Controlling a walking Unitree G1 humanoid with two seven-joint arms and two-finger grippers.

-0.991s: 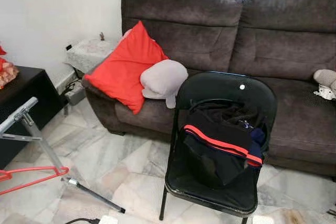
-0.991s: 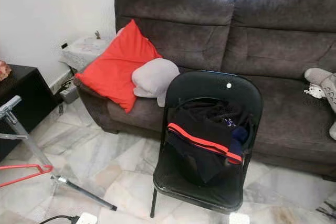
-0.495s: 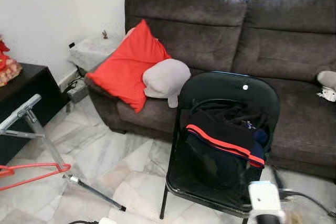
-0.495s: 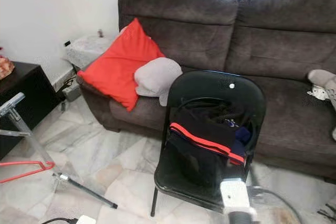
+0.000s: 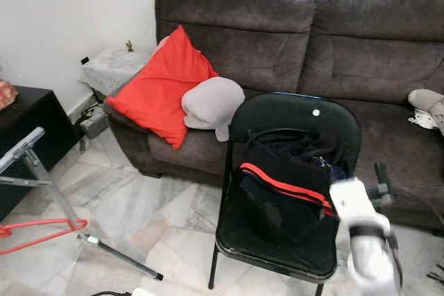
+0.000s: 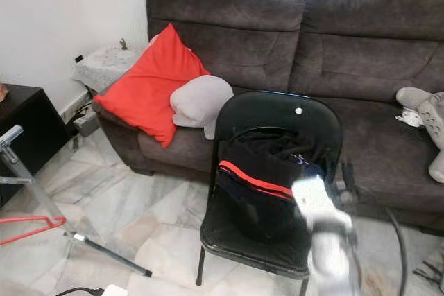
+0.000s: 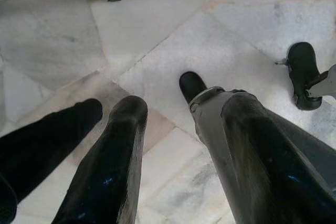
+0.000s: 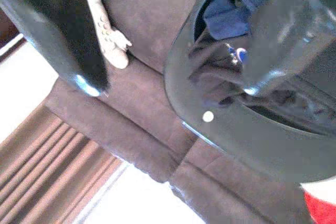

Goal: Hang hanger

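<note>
Against the wall you're facing a dark brown sofa (image 5: 312, 39), carrying a red cushion (image 5: 163, 88) and a grey plush (image 5: 211, 102) at its left end. Before it a black folding chair (image 5: 291, 171) is holding a pile of dark clothes with a red stripe (image 5: 288, 185) on its seat. On the marble floor (image 5: 152, 213) at the far left, a metal rack leg (image 5: 48, 178) is standing, and the red hanger (image 5: 41, 232) is hanging above the floor beside it, near the floor's left edge. Your right gripper (image 8: 168, 35) is hovering blurred beside the chair's right edge, fingers spread apart around nothing. Your left gripper (image 7: 163, 124) is hanging over the floor, fingers apart, empty.
</note>
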